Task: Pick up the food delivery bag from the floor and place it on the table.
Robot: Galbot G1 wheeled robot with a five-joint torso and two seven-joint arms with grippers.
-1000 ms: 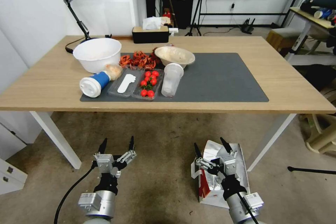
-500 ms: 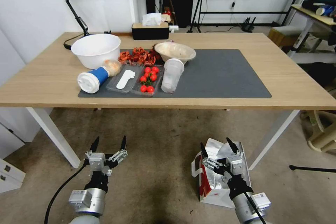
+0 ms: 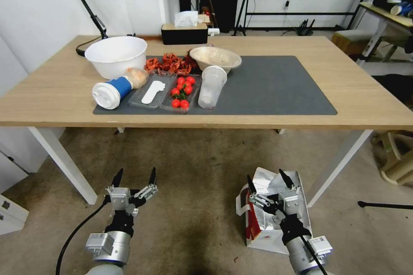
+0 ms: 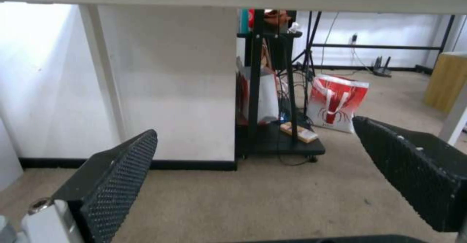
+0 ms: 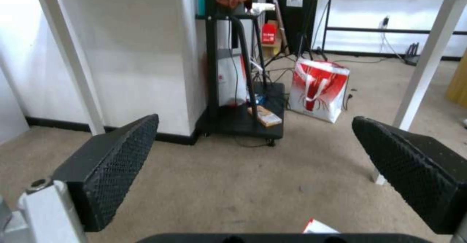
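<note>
on floor [image 3: 193,180], food delivery bag [image 3: 262,227] half hidden under spread right tool [image 3: 266,180]; left tool [image 3: 134,176] spread.

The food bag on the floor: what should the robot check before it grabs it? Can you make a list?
1. Food delivery bag on the floor, top open, foil showing: ok.
2. Right gripper above the bag, fingers apart: ok.
3. Right gripper gripping a strap handle: not ok, nothing held.
4. Left gripper open over bare floor, away from the bag: ok.
5. Free spot on the table, right part of the grey mat: ok.
6. Bag's weight or contents: cannot tell.
</note>
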